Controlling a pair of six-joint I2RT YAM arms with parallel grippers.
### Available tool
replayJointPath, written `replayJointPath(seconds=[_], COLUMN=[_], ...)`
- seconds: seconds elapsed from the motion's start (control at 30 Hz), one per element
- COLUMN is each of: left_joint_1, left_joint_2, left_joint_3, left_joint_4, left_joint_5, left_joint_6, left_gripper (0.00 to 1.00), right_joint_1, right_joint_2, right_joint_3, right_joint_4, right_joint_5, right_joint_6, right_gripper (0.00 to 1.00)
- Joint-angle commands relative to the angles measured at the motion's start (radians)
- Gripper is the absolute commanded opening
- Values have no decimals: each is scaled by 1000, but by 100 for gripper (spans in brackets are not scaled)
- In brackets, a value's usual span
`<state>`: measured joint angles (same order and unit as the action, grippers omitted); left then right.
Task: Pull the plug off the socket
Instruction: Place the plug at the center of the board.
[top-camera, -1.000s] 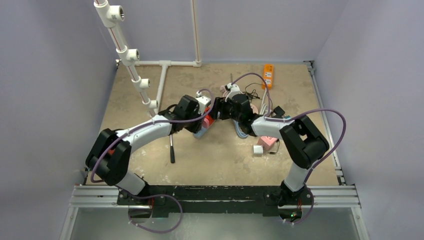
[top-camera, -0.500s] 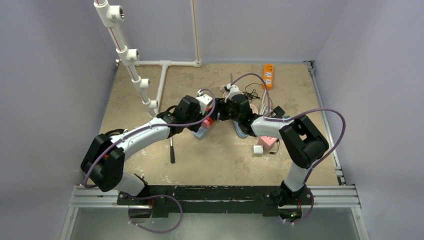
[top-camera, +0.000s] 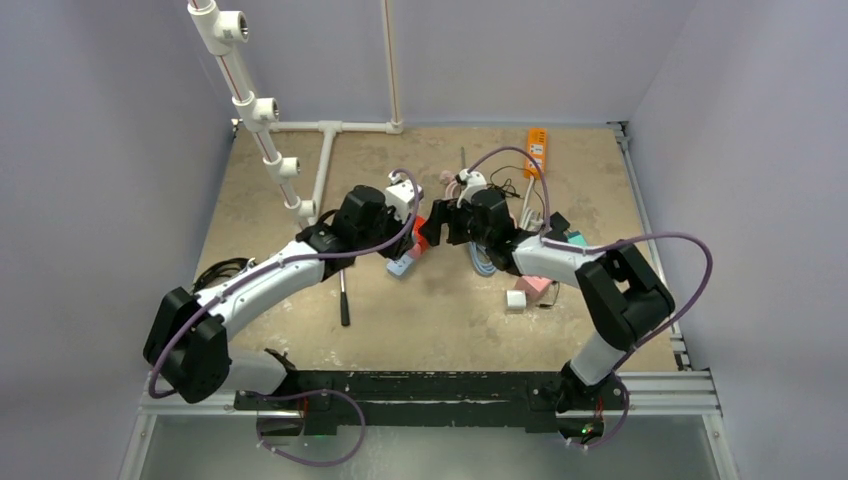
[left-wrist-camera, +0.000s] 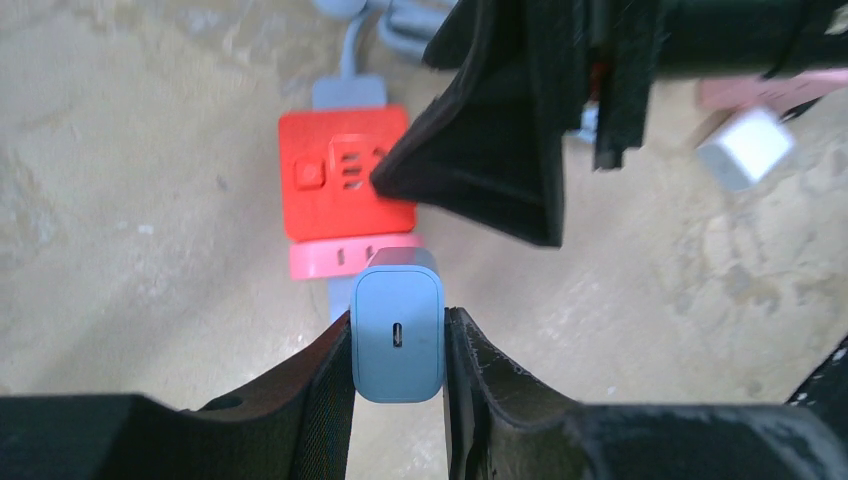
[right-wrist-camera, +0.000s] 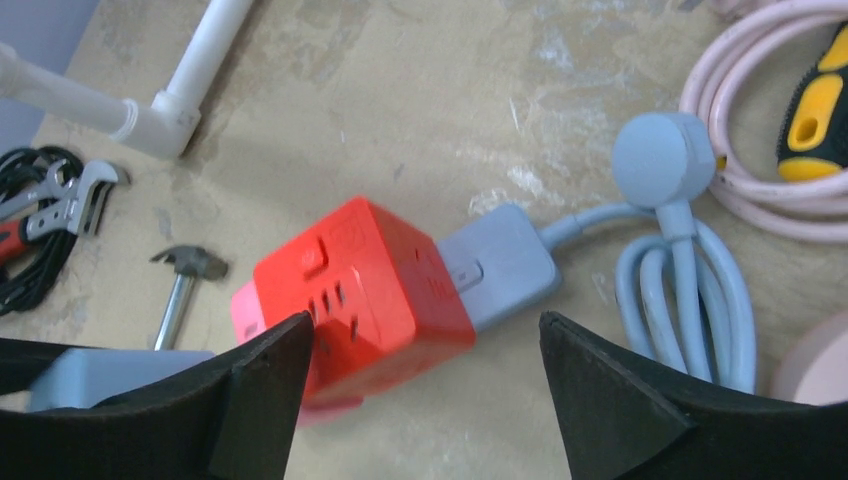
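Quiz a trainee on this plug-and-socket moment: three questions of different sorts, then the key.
1. True or false: the left gripper is shut on the blue-grey plug.
2. The right gripper is: A open, with a finger either side of the socket cube; B shut, empty; C shut on the plug.
3. What colour is the socket cube?
Key: 1 true; 2 A; 3 red.
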<state>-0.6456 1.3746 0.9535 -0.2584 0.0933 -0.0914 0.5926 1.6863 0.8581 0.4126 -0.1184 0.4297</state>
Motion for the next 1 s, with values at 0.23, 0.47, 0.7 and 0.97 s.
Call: replayJointPath(seconds=[0.23, 0.47, 0.7, 0.97], left_joint_1=[-159, -329, -373, -412], left_joint_2=[22, 190, 394, 584], left_joint_3=[51, 66, 108, 219], left_joint_4=[214, 351, 559, 584], left_joint_5=[38, -56, -85, -144], left_joint_6=[-121, -221, -336, -346], left_gripper=[0, 0, 0, 6], right_joint_1=[-81, -218, -228, -227], right_joint_2=[-326, -511, -623, -709], right_joint_3=[-27, -169, -285, -369], right_joint_4=[-132, -73, -18, 63], right_joint_5=[153, 288, 474, 496], right_joint_6=[-8, 70, 126, 121], right_gripper=[99, 99, 99, 99])
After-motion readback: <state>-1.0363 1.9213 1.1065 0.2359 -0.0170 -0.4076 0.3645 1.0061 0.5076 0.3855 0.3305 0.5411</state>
